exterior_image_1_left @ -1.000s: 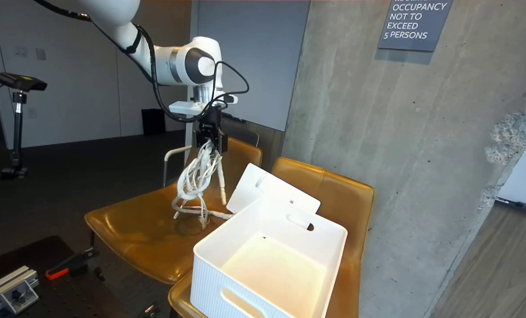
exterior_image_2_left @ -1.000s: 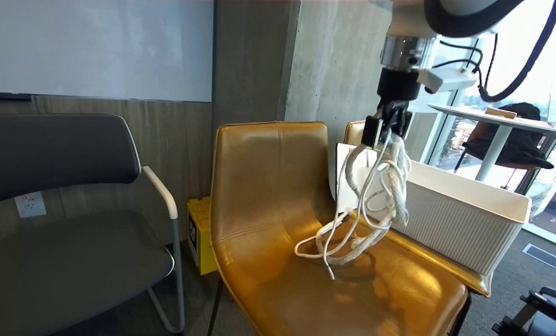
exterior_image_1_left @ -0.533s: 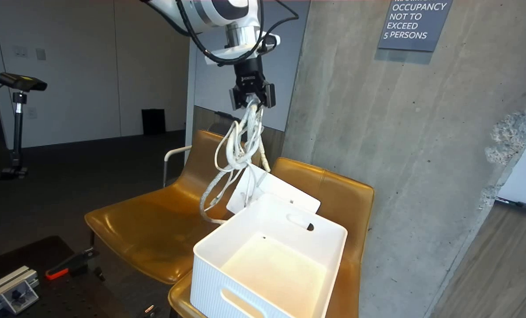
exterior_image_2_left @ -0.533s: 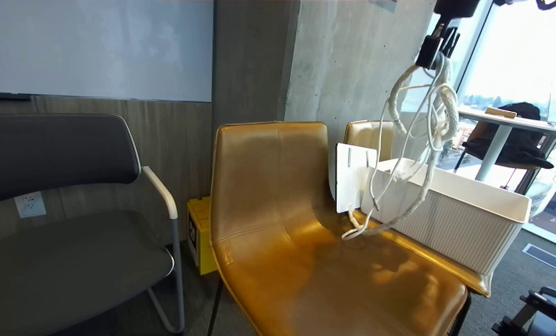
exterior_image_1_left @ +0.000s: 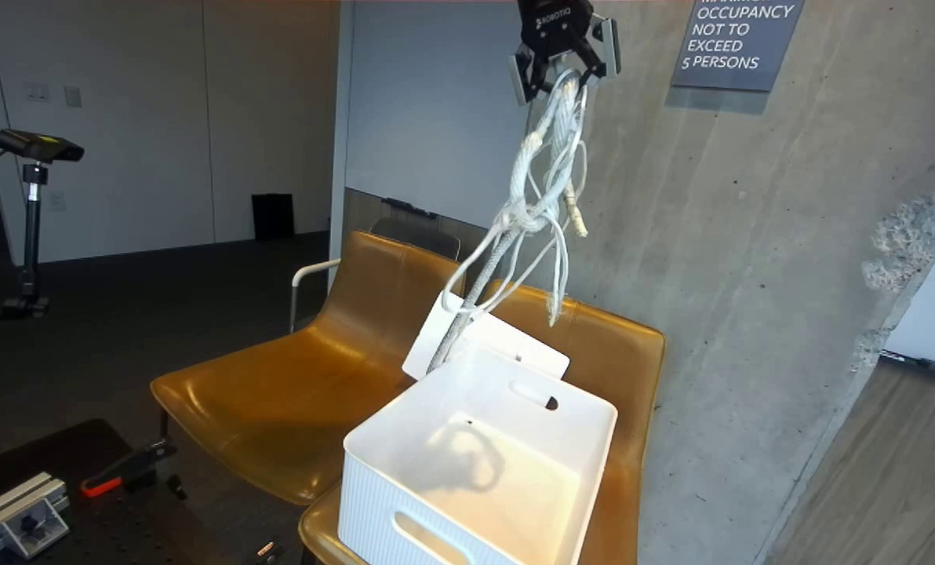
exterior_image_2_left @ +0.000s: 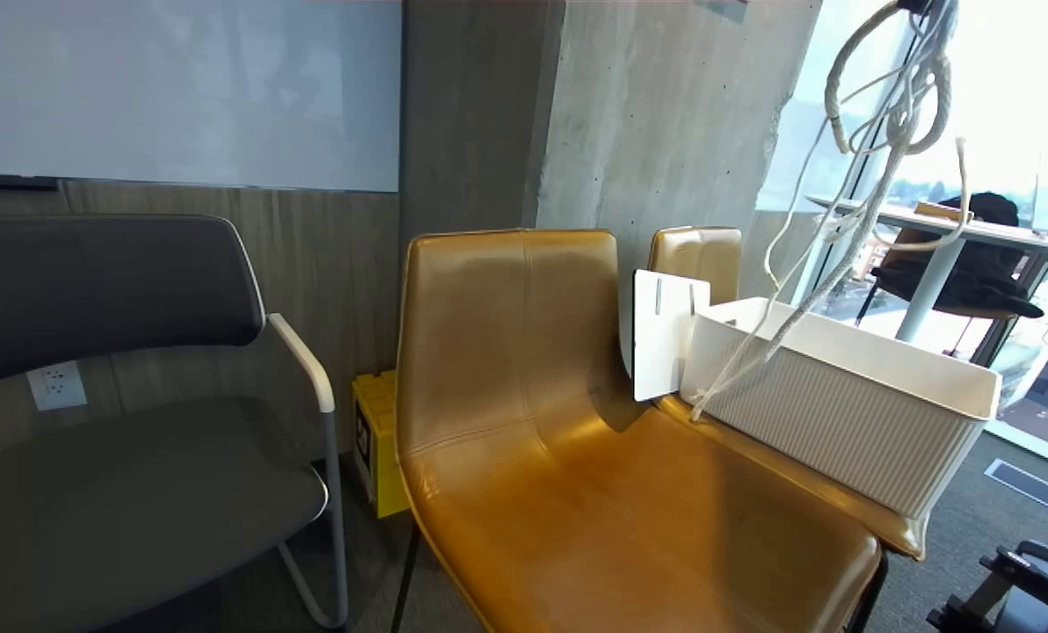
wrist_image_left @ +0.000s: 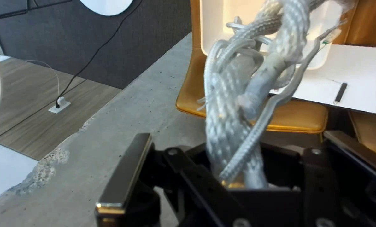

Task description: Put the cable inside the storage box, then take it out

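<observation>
In an exterior view the top edge crops the gripper [exterior_image_1_left: 568, 78] and slices through the first line of the occupancy sign [exterior_image_1_left: 738, 43]. There the storage box [exterior_image_1_left: 369, 490] hides one strand's end of the braided cable [exterior_image_1_left: 526, 212] from us. In the wrist view we get its coils blurred and the storage box cropped.

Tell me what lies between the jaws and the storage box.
The white cable hangs there in an exterior view, its lowest strands reaching down outside the storage box; the wrist view shows it there too.
</observation>
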You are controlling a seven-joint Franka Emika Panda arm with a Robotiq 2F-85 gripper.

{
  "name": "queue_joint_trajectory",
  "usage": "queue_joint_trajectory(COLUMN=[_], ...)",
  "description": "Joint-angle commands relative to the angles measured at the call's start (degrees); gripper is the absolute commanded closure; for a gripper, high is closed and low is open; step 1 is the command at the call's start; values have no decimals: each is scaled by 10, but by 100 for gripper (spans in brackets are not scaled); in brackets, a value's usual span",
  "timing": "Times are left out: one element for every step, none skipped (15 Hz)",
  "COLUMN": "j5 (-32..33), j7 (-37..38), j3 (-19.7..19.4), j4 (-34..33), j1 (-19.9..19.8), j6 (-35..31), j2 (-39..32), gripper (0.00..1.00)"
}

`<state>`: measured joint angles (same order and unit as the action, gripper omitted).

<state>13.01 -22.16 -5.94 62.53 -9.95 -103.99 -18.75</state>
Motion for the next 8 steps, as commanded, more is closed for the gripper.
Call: queue_joint_trajectory(j5=[-27,-42,-56,-72,-89,-105,-117,-131], j7=[-64,-84,-102,-122,-140,-156,-166,-175], j3=[-11,-10,-9,-6,-3,1,3,6], j4=[-141,-168,-195,-221,-247,-271,-278,-275], j1=[-44,-61,-77,-94,-110,-125,-136,-147], j6=[59,71,85,99,112,122,123,125], j2=[-55,-66,-79,-96,-116,-140,-156,-167], gripper=[100,100,100,100,100,100,100,100])
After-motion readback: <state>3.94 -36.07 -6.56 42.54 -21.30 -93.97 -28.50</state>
